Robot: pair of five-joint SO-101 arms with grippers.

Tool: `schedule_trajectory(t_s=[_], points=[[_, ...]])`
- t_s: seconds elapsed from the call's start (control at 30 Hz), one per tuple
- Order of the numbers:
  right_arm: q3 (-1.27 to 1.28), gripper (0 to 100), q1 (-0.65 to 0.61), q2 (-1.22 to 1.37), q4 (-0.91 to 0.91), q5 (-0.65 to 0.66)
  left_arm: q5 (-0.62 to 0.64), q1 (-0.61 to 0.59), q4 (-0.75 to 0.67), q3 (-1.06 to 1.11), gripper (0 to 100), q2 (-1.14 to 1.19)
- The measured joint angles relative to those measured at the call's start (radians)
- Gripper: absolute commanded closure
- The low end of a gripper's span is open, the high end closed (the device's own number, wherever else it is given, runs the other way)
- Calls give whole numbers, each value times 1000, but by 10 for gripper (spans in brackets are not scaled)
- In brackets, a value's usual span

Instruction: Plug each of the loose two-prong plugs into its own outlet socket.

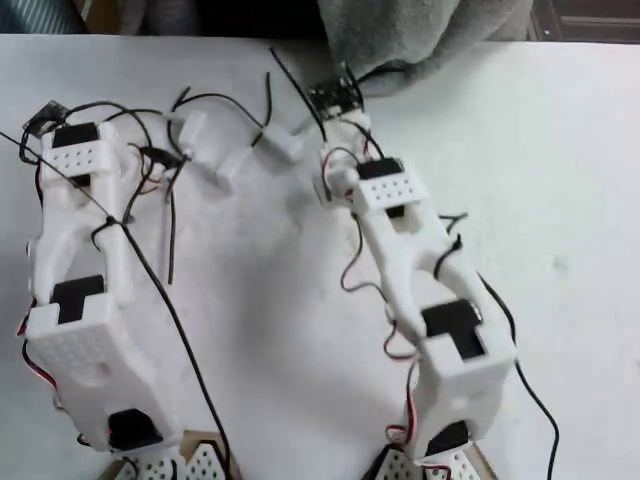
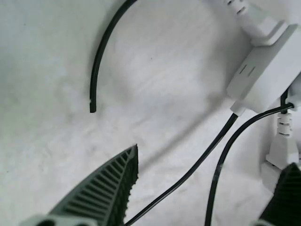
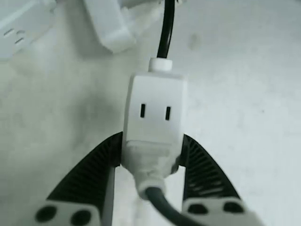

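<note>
My right gripper [image 3: 151, 157] is shut on a white outlet socket [image 3: 155, 110] with two slots on its face. A black cord [image 3: 165, 28] leaves its far end, and a white plug body [image 3: 150, 181] with a dark cord sits at its near end between the fingers. My left gripper [image 2: 202, 190] is open just above the table, with black cords [image 2: 197, 165] running between its fingers. Beside it lies another white socket block [image 2: 268, 70], and a white plug [image 2: 282, 150] rests close to one finger [image 2: 287, 197]. From above, white sockets [image 1: 225, 170] lie between the two arms.
A loose black cord end [image 2: 92, 106] lies on the white table [image 1: 560, 200]. More white plug pieces [image 1: 285, 142] and tangled black cords [image 1: 230, 100] sit at the back centre. A grey cloth [image 1: 420, 30] hangs over the far edge.
</note>
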Motion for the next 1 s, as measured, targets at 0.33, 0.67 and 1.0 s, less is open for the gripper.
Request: schedule_trajectory(t_s=[0.33,0.67,1.0], points=[[-543,711,15,468,163,-20,0,0,0,0,564,0],[-1074,700,100,509,562,-91,-98,0,-17,0,566,0],[-1651,700,107,493,916,71,-101,0,-58,0,566,0]])
